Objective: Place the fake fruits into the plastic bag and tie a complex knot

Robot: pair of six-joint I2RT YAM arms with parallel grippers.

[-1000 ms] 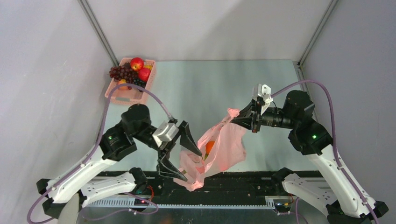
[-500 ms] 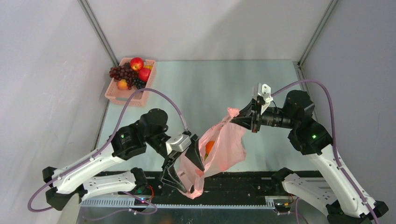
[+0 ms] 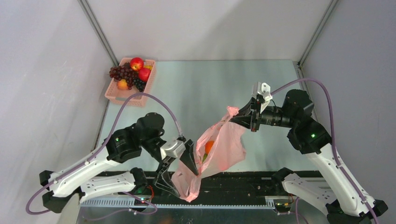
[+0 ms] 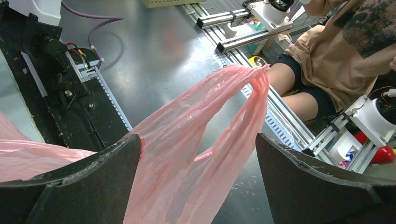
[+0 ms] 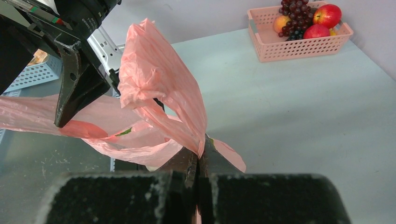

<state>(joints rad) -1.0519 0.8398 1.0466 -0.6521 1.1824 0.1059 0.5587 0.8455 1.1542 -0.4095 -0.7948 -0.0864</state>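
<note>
Plastic bag (image 3: 225,145) — pinched in right claw (image 5: 198,157), hanging

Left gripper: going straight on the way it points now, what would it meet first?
Most likely the plastic bag: its pink handle strip runs through the open left gripper and on ahead. Depth is hard to judge.

Pink plastic bag (image 3: 229,140), orange fruit (image 3: 209,146), pink basket (image 3: 125,96)
</note>
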